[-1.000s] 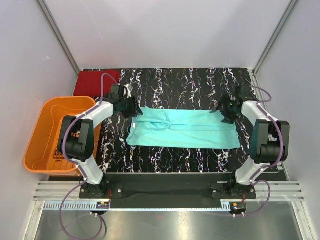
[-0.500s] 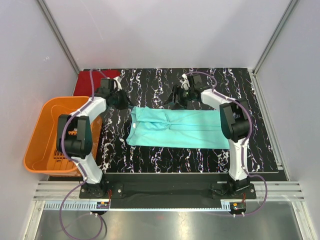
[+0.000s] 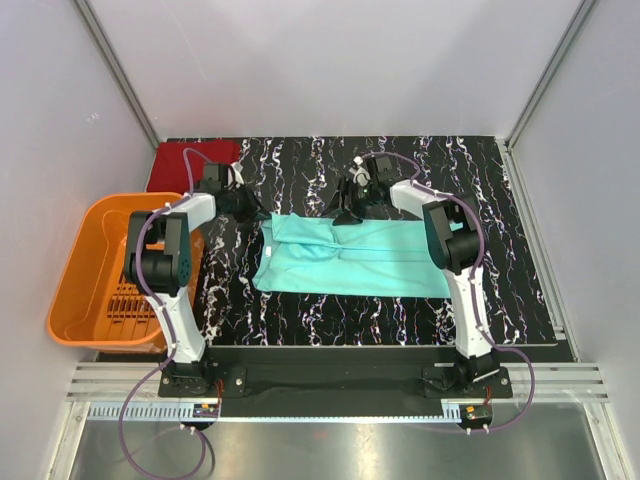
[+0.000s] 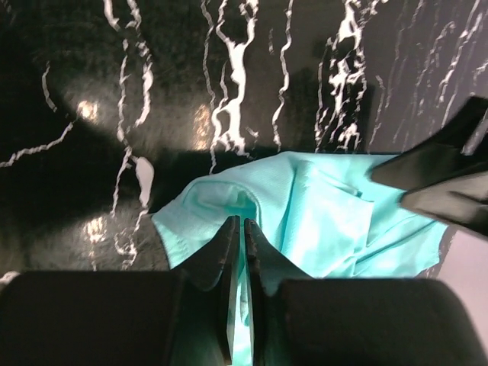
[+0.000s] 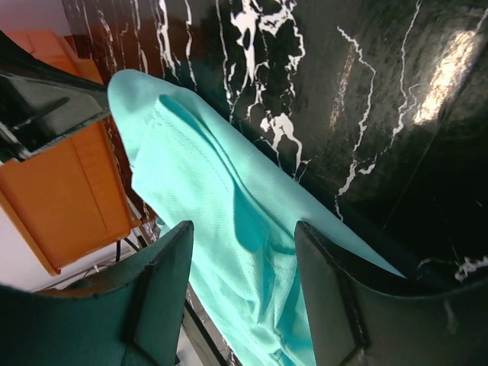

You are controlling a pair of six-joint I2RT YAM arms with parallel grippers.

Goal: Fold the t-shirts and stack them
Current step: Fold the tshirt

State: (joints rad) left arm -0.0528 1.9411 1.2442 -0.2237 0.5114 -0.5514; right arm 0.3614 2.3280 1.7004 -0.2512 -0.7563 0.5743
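both arms are bolted to a black rail [image 3: 330, 380]. above the rail, the left arm [image 3: 160, 265] and right arm [image 3: 455, 250] pair pale grey-white links with chunky black joint housings. purple cables [image 3: 121, 430] loop out below the rail and trail along each arm. the fingers [image 4: 217, 263] are flat, dark, tapering blades.

Your middle shirt [image 3: 360, 262] lies across the table's [image 3: 480, 190] centre. The corner shirt [image 3: 180, 160] sits at its far left, just behind the basket [image 3: 70, 280], which stands beside the table's left edge.
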